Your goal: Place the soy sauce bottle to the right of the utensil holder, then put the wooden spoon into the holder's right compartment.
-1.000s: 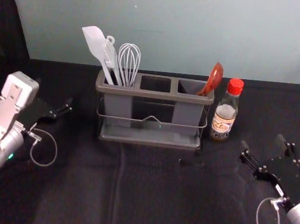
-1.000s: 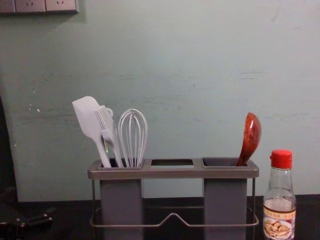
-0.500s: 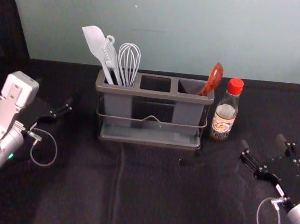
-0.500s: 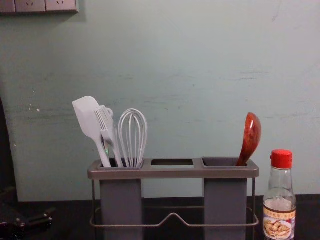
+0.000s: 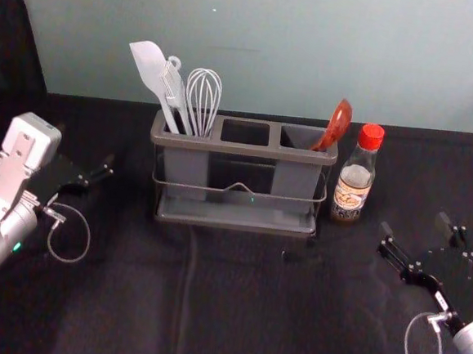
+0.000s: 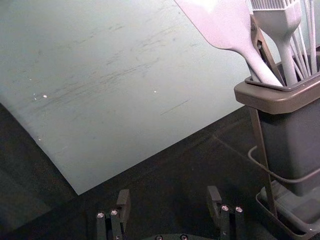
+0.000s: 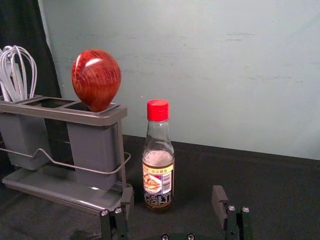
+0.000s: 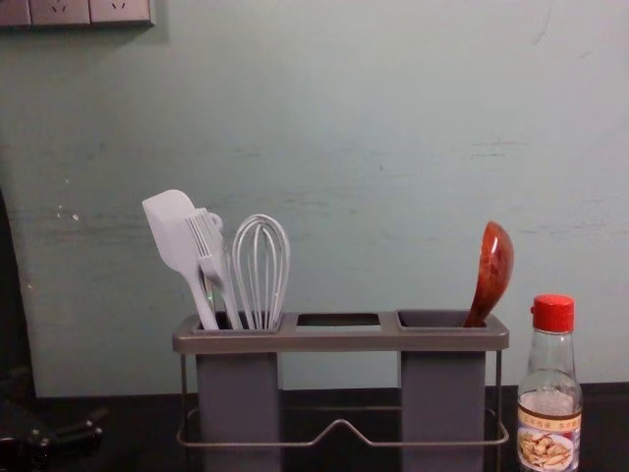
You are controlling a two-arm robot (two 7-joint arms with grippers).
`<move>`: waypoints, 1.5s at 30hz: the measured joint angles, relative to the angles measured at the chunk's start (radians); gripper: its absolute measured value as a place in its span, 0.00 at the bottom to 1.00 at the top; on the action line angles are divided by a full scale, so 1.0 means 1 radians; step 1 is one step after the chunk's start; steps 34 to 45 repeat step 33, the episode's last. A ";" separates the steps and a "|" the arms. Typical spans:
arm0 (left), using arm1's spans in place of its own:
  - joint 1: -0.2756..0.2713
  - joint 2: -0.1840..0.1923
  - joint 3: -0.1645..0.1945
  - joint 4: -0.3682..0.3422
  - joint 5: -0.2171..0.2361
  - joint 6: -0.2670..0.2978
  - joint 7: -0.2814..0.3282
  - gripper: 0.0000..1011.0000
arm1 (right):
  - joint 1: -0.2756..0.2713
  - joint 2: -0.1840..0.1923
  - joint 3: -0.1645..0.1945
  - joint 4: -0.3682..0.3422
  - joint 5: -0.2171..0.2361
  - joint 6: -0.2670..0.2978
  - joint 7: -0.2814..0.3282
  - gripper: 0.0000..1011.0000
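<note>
Right gripper (image 5: 414,225), spread and empty, has the upright soy sauce bottle (image 5: 354,185) ahead, toward its left; the left gripper (image 6: 169,192), also spread, is farther, left of the utensil holder (image 5: 243,150). Probably only retreat is needed.

From where I stood, a white silicone spatula (image 8: 169,231) leaned leftward, a white basting brush (image 8: 207,241) beside it, then a white balloon whisk (image 8: 260,270) — all heads up. Something brown (image 6: 261,44) stood behind the spatula, too hidden to name. Black cloth (image 5: 234,308) covered the table, creased in front; behind rose a scuffed, pale grey-green wall (image 8: 373,128) — power sockets (image 8: 61,12) high on its left.
</note>
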 joint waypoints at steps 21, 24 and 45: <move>0.000 0.000 0.000 0.000 0.000 0.000 0.000 0.99 | 0.000 0.000 0.000 -0.001 0.000 0.001 0.000 0.99; 0.000 0.000 0.000 0.000 0.000 0.000 0.000 0.99 | 0.000 0.000 0.000 -0.001 0.000 0.001 0.000 0.99; 0.000 0.000 0.000 0.000 0.000 0.000 0.000 0.99 | 0.000 0.000 0.000 -0.001 0.000 0.001 0.000 0.99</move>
